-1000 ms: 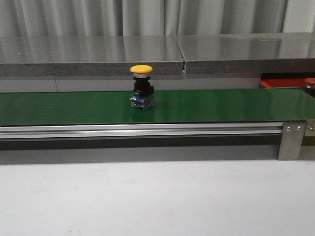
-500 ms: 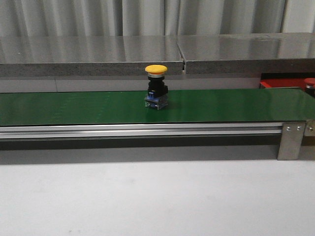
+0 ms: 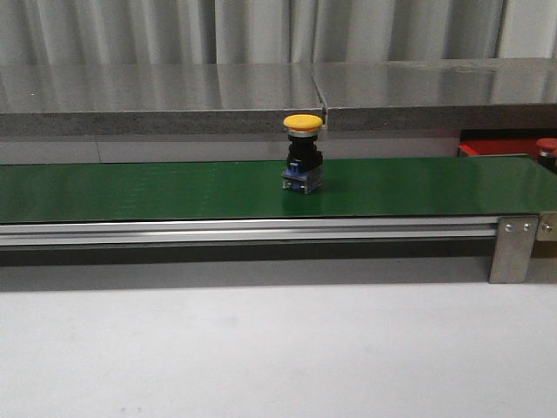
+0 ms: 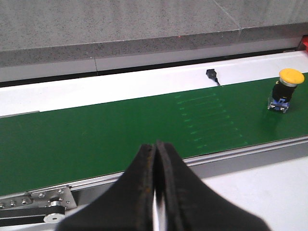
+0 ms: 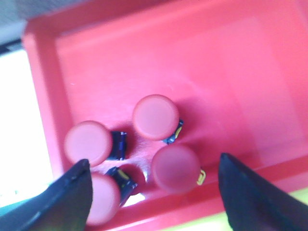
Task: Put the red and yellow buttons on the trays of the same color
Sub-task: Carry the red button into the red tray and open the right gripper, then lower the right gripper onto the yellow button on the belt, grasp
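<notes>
While right fingers (image 5: 240, 197) straddle red buttons (image 5: 155, 117), yellow button (image 3: 303, 163) stands apart.

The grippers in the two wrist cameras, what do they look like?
Only the fingers show. The left gripper has black fingers that narrow toward the tips, worn and brownish along the inner edges. The right gripper has two dark wedge-shaped fingers, blurred. No cables or markings are visible.

- A long green belt (image 3: 157, 190) ran across the pale table (image 3: 261, 348).
- One yellow button (image 3: 303, 157) stood upright mid-belt, toward its far edge.
</notes>
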